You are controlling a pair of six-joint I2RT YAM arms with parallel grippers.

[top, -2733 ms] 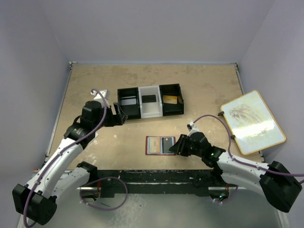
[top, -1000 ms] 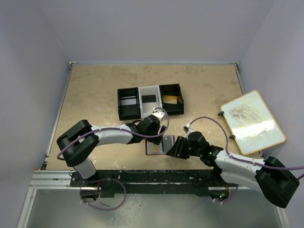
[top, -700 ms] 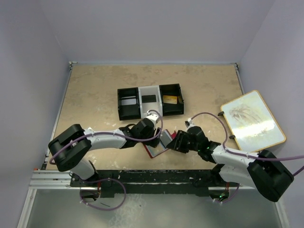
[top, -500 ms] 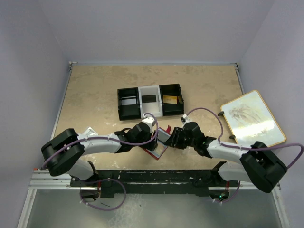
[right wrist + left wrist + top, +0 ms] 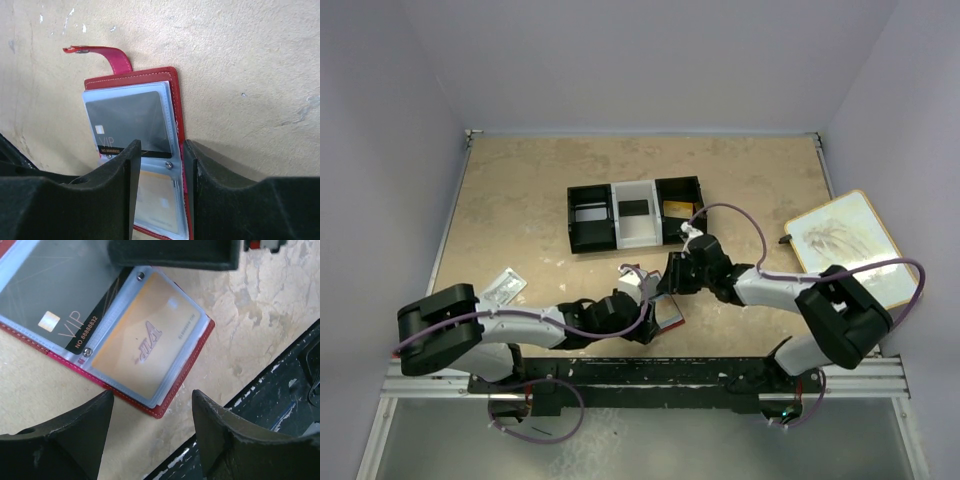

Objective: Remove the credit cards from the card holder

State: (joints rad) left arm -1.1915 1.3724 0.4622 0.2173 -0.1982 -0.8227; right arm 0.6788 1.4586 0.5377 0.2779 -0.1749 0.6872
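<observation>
The scene is being lit brightly and evenly from above. Glare is being thrown off the framed board (image 5: 853, 255) at the right. Soft shadows are being cast under the arms. Near fingers (image 5: 60, 440) are being rendered blurred.

red card holder (image 5: 131, 77), black credit card (image 5: 50, 295) (gold chip), orange credit card (image 5: 145, 340)
</observation>
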